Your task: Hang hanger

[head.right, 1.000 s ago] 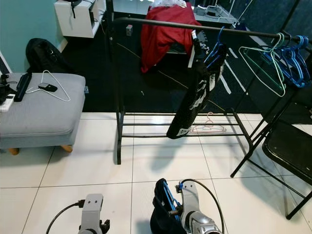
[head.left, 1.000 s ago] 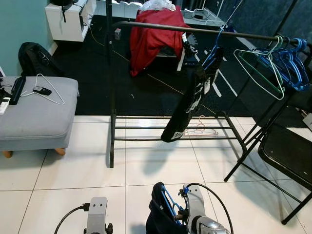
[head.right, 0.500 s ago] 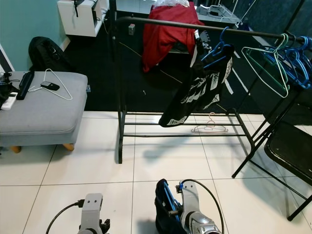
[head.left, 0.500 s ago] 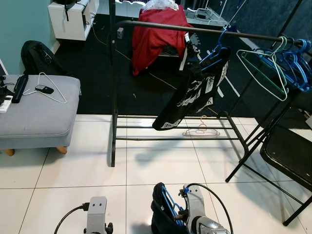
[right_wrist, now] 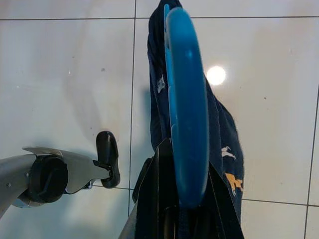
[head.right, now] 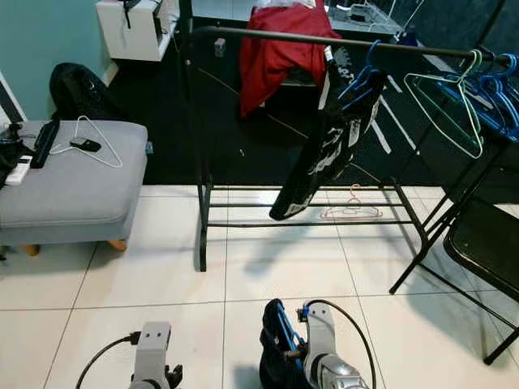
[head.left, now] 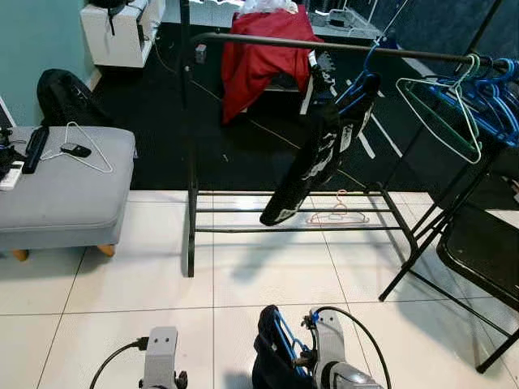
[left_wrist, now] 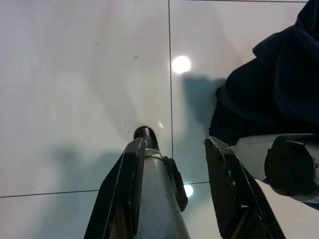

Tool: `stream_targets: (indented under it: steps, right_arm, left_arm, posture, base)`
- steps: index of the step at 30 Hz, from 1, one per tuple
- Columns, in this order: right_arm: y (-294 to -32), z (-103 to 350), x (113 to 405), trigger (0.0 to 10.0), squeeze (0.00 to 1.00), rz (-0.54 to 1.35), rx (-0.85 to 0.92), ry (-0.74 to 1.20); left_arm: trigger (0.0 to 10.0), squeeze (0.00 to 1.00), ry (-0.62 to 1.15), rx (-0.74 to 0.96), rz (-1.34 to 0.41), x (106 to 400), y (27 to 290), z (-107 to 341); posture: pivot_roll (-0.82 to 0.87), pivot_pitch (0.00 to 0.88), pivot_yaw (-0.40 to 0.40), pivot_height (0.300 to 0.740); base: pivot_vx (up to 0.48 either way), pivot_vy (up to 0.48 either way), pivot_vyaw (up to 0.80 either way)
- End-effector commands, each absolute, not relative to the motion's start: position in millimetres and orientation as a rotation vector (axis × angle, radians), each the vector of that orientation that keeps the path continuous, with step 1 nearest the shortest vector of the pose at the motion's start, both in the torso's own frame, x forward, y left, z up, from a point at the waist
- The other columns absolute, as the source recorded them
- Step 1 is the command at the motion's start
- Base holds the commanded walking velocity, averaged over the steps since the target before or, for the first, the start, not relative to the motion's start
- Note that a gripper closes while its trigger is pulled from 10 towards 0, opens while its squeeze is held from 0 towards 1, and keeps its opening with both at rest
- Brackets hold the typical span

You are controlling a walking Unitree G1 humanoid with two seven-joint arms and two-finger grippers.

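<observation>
My right gripper (right_wrist: 183, 196) hangs low over the white floor tiles, shut on a blue hanger (right_wrist: 187, 104) that carries a dark navy garment (right_wrist: 227, 149). In the eye views this bundle (head.left: 277, 361) sits at the bottom centre, beside my right wrist. The left gripper (left_wrist: 174, 144) points at the floor next to it, open with nothing between its fingers. Ahead stands a black clothes rack with its rail (head.left: 268, 40) across the top. On the rail hang a black printed garment (head.left: 312, 162) on a blue hanger, a pale green hanger (head.left: 442, 113) and several blue hangers (head.left: 496, 97).
A pink hanger (head.left: 336, 217) lies on the rack's lower shelf. A grey ottoman (head.left: 61, 194) at the left holds a white hanger and a remote. A black folding chair (head.left: 478, 259) stands at the right. Behind the rack are red cloth (head.left: 259, 57), a backpack (head.left: 61, 97) and dark carpet.
The black garment on the rail swung out and spread half a second ago and now hangs narrower again. The camera shifted slightly. Both grippers stay as they were.
</observation>
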State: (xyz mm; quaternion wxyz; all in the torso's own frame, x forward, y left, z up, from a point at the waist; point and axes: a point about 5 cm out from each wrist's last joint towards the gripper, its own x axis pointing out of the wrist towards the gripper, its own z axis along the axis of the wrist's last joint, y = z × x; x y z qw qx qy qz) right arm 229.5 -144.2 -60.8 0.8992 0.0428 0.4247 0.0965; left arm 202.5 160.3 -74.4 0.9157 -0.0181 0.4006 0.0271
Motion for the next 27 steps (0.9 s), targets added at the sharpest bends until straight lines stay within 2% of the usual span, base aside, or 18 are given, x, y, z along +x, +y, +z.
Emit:
stream_targets:
  steps: [1,15,27]
  right_arm:
    - [-140.6,-65.1,222.9,10.0,0.00,0.196,0.117,0.900]
    - [-140.7,-66.3,221.1,10.0,0.00,0.193,0.109,0.906]
    - [-142.6,-68.4,217.8,10.0,0.00,0.186,0.099,0.914]
  left_arm:
    - [10.0,0.00,0.856,-0.029,0.051,197.2,161.3,-77.8]
    - [10.0,0.00,0.856,-0.027,0.047,197.4,162.4,-77.6]
    - [10.0,0.00,0.805,-0.019,0.037,208.9,165.2,-70.5]
  posture:
    - [-0.04,0.087,-0.080,0.740]
    - [-0.04,0.057,-0.080,0.740]
    - [-0.03,0.020,-0.073,0.740]
  base:
    - [0.000,0.000,0.00]
    - [0.000,0.000,0.00]
    - [0.000,0.000,0.00]
